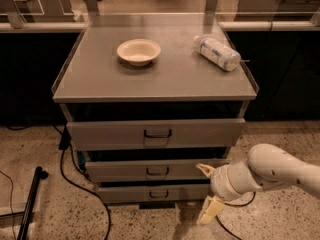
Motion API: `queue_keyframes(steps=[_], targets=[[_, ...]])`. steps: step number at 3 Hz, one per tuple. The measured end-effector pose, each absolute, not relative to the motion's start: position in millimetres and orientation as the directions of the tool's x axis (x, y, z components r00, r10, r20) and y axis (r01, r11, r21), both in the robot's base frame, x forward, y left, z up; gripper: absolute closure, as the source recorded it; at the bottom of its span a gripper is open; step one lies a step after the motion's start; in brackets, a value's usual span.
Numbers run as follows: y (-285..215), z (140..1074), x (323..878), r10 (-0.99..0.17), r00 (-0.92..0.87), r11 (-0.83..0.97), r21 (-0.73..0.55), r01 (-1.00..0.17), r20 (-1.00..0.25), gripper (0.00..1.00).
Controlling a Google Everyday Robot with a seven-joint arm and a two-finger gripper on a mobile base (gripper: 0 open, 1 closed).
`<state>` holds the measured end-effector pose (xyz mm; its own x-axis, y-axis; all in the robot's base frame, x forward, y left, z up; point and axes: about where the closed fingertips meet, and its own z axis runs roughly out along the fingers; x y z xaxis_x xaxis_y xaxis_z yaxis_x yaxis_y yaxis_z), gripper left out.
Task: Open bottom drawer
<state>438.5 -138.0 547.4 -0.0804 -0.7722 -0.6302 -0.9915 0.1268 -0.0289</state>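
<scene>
The bottom drawer (150, 193) is the lowest and narrowest grey front of the cabinet, with a small dark pull handle (158, 194). It sits set back under the middle drawer (150, 170). My gripper (206, 194) is on the white arm at the lower right, just right of the bottom drawer's right end. Its two pale fingers are spread apart, one (204, 169) up by the middle drawer, the other (209, 211) down near the floor. It holds nothing.
The top drawer (156, 133) is the widest front. On the cabinet top (100, 79) stand a white bowl (139, 51) and a lying plastic bottle (216, 53). Black cables (75, 176) and a black pole (30, 204) lie on the floor at the left.
</scene>
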Motion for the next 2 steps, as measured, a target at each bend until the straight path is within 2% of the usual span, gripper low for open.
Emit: queue_keyframes(steps=[1, 2], targets=[[-123, 485, 448, -0.754, -0.156, 0.129, 0.088, -0.988, -0.639, 0.00], [-119, 441, 452, -0.742, -0.194, 0.128, 0.149, -0.981, -0.642, 0.00]])
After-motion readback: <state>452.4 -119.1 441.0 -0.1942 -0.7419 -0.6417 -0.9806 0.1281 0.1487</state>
